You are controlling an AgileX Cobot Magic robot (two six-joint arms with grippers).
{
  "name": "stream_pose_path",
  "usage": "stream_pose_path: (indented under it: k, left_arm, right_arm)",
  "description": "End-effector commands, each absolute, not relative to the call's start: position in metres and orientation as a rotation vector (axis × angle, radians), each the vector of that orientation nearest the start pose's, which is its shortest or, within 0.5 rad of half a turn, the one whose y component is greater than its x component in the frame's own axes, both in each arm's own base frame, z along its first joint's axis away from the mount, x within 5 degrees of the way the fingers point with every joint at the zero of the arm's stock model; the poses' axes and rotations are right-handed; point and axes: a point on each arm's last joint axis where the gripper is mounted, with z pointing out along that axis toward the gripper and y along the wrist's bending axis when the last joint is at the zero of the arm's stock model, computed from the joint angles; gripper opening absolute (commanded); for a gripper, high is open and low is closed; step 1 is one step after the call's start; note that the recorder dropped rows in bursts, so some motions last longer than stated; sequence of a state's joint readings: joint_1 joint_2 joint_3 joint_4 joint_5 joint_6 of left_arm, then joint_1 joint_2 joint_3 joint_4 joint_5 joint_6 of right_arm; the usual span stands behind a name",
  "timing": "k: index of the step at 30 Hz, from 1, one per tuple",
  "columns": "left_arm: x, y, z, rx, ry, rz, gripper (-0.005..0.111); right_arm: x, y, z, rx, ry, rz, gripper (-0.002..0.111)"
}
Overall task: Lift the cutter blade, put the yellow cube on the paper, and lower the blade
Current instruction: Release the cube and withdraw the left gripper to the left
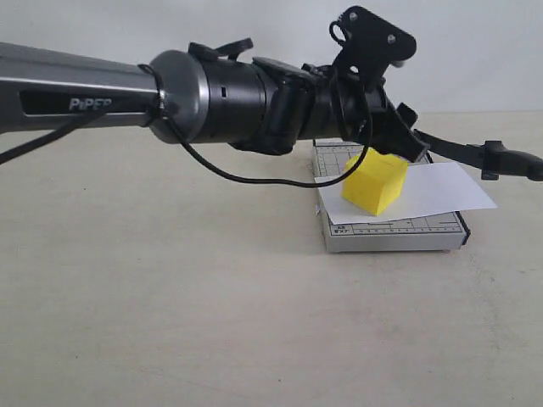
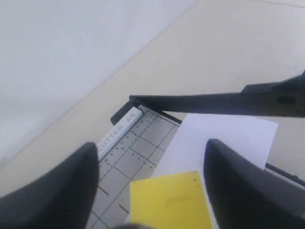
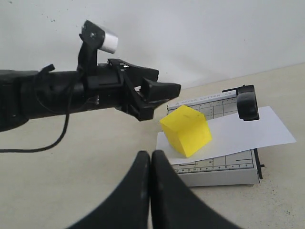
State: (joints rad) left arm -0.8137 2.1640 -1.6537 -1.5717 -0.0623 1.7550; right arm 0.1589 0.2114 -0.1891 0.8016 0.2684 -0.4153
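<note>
Left wrist view: yellow cube (image 2: pixel 169 200) cut off at frame edge.

The cube (image 1: pixel 374 181), right of centre in the exterior view, is plain bright yellow, its shaded face duller; the paper (image 1: pixel 445 191) is plain white; the trimmer (image 1: pixel 394 236) is light grey with a fine dark grid, ruler ticks along its front edge, and grey lettering on a pale strip in the left wrist view; the blade (image 1: pixel 458 149) at the right edge is matte black; the left arm (image 1: pixel 76 85) across the upper left is silver-grey with pale lettering, turning black toward the black left gripper (image 2: pixel 151 150); a white cap (image 3: pixel 108 42) shows upper left in the right wrist view; the cable (image 1: pixel 263 181) is black; the right gripper (image 3: pixel 151 155) is black; the table (image 1: pixel 170 305) is pale beige, faintly speckled; the wall (image 1: pixel 254 25) is off-white.
</note>
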Motion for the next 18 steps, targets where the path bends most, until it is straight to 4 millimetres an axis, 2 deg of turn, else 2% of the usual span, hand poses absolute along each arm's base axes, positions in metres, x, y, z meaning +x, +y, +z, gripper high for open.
stream_pose_path:
  k: [1, 4, 5, 7, 12, 18]
  left_arm:
    - [0.346, -0.356, 0.247, 0.865, 1.764, -0.381, 0.035]
    - [0.340, -0.345, 0.260, 0.840, 1.760, -0.355, 0.021]
    - [0.335, -0.337, 0.266, 0.823, 1.766, -0.330, 0.013]
    - [0.330, -0.328, 0.268, 0.806, 1.783, -0.303, 0.006]
    - [0.310, -0.303, 0.272, 0.737, 1.854, -0.306, 0.005]
    - [0.282, -0.272, 0.265, 0.766, 1.907, -0.283, 0.005]
  right_arm:
    - [0.065, 0.028, 0.247, 0.031, 1.717, 0.548, 0.000]
    - [0.065, 0.028, 0.247, 0.031, 1.717, 0.548, 0.000]
    - [0.065, 0.028, 0.247, 0.031, 1.717, 0.548, 0.000]
    - [0.065, 0.028, 0.247, 0.031, 1.717, 0.548, 0.000]
    - [0.065, 0.028, 0.247, 0.031, 1.717, 0.548, 0.000]
    - [0.065, 0.028, 0.247, 0.031, 1.717, 0.548, 0.000]
